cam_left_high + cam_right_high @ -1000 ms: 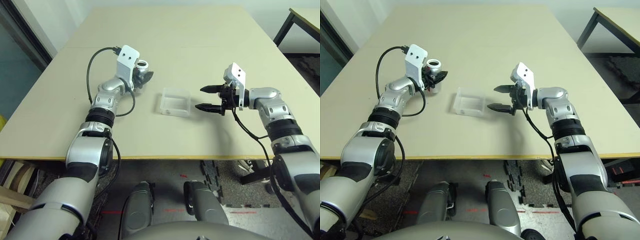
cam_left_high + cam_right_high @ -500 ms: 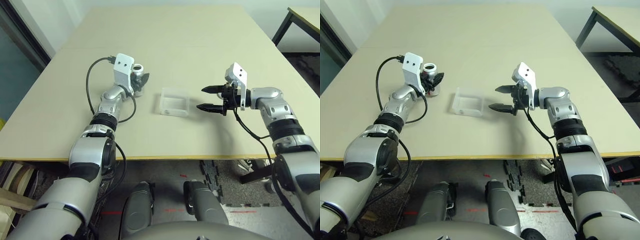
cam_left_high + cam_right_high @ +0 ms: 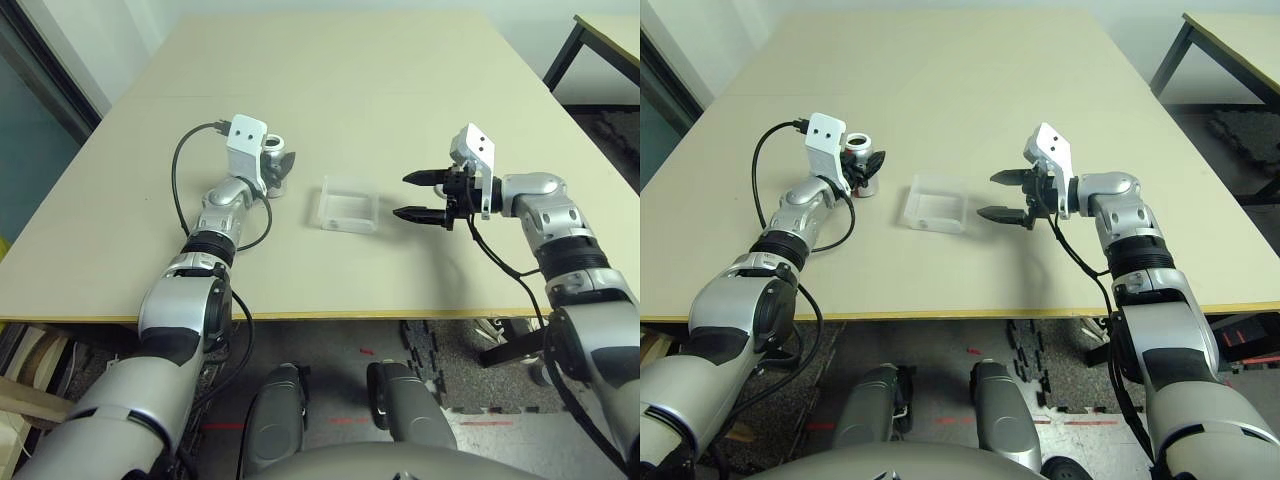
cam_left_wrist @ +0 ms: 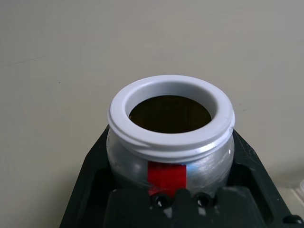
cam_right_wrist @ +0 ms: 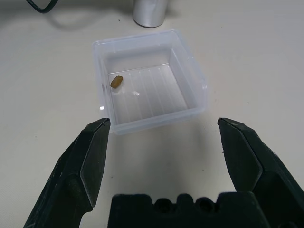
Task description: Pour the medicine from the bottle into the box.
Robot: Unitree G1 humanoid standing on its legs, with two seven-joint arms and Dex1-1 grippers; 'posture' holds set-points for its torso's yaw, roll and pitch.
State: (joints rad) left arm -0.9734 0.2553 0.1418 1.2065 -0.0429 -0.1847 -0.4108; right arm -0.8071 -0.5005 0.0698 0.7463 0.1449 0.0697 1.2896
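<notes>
1. Box (image 5: 151, 80): small shallow square tray, clear plastic, rounded corners, ribbed floor. Sits flat on the tan table (image 3: 360, 90), roughly mid-way btwn the two grippers.
2. Medicine (image 5: 116, 81): one tiny brownish-yellow oblong pill, lying inside the box, on the floor close to one wall.
3. Bottle (image 4: 170, 137): short whitish/silvery cylinder w/ thick white rim, wide round mouth, red patch on the label. Upright, mouth up; inside looks dark. Stands to the robot's left of the box, near but apart from it; base appears to be on the table.
4. Left gripper (image 3: 862, 166): fingers clamped on the bottle's body, one black finger each side, below the rim.
5. Right gripper (image 3: 412, 196): fingers spread wide apart, nothing btwn them. Hovers on the robot's right of the box, tips aimed at it, close but not touching.
</notes>
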